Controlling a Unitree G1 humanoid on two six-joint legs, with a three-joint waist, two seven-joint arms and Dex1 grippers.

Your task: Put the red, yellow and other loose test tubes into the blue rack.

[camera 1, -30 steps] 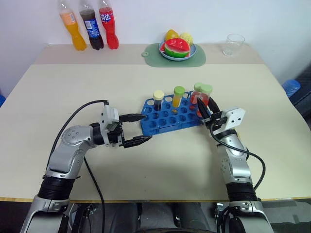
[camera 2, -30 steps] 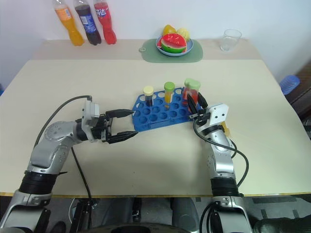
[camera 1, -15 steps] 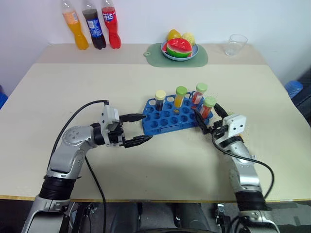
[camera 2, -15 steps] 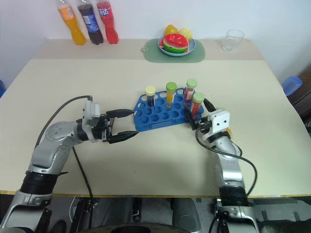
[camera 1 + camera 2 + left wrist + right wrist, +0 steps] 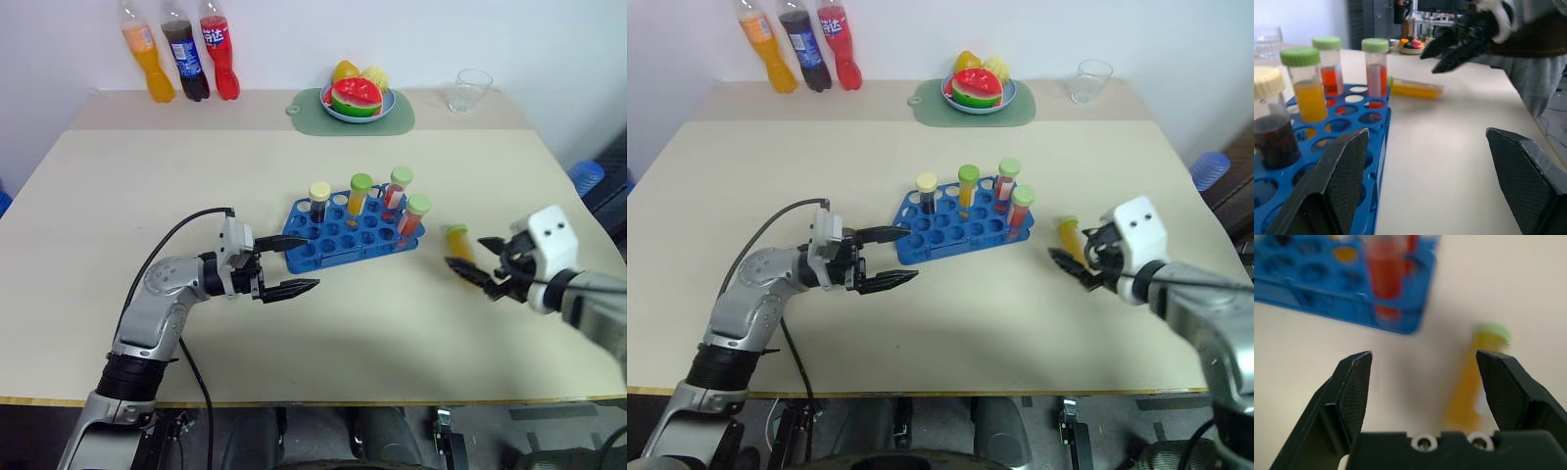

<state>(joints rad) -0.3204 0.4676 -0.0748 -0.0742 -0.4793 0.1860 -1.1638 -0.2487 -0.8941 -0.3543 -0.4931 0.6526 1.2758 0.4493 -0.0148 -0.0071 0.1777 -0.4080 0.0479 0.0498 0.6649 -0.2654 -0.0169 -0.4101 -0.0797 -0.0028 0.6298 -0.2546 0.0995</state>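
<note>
- Beige table (image 5: 147, 186) carries everything, with wide bare surface on all sides of the work; bottles, a fruit plate (image 5: 359, 98) and a glass (image 5: 472, 89) sit along its far edge, well apart from the arms.
- Blue rack (image 5: 333, 235) lies near the middle, tilted in plan, and holds 4 upright tubes: 1 dark, 1 yellow and 2 red. Most holes are vacant, so room for more is plentiful.
- Left gripper (image 5: 286, 264) sits just beside the rack's near-left corner, fingers wide apart and holding nothing, 1 finger close to the rim; it is probably placed to steady the rack. Whether it touches cannot be told.
- Right gripper (image 5: 1073, 267) hangs over bare table to the rack's right, fingers spread and empty, pointing toward the loose tube.
- Loose yellow tube (image 5: 458, 242), green-capped, lies flat between rack and right gripper, its cap end toward the rack. Clear table surrounds it, so an approach looks unobstructed; it likely goes in next.
</note>
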